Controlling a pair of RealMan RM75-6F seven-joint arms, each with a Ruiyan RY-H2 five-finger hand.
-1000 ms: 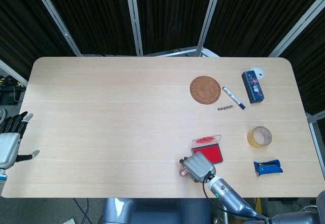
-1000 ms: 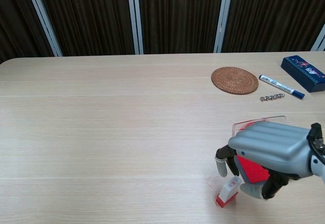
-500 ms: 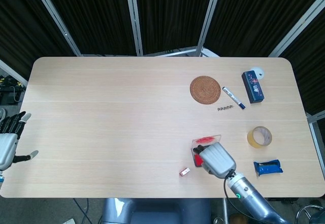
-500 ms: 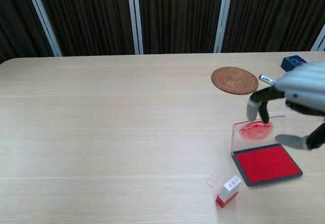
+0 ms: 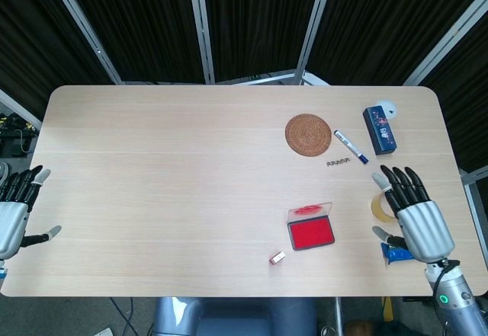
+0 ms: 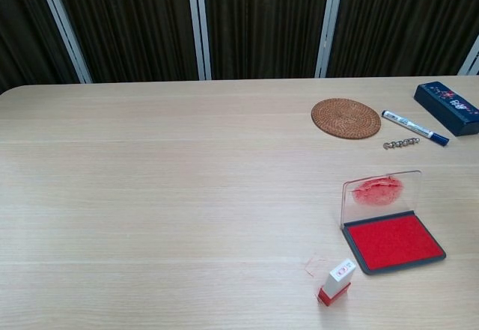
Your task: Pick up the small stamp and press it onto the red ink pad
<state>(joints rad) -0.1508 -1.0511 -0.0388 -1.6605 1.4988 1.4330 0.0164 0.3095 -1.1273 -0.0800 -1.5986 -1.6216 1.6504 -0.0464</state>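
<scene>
We saw the small stamp (image 6: pixel 336 281) standing upright on the table (image 5: pixel 168 168), just left of the red ink pad (image 6: pixel 394 242) — lid up, apart from it. Right hand (image 5: pixel 414 216) hovered w/ fingers spread, holding nothing, over the tape roll (image 5: pixel 379 209) and blue object (image 5: pixel 396 254). Left hand (image 5: pixel 14 212) at the table's left edge — fingers apart, empty.

Bright, even, sharp; faint shadows.
</scene>
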